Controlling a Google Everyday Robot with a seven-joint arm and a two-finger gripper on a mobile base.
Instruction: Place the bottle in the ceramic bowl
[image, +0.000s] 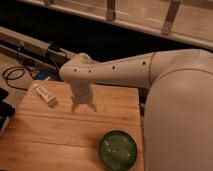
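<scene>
spread jaws hover over table (50, 132) between edge-side bottle (44, 95) and ceramic bowl (117, 149).

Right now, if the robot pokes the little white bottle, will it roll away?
Probably, yes. The bottle lies on its side on the wooden table and looks round, so a sideways nudge could roll it. It's small and slim, so it is likely light and easy to knock. The open gripper hangs beside it, not touching.
</scene>
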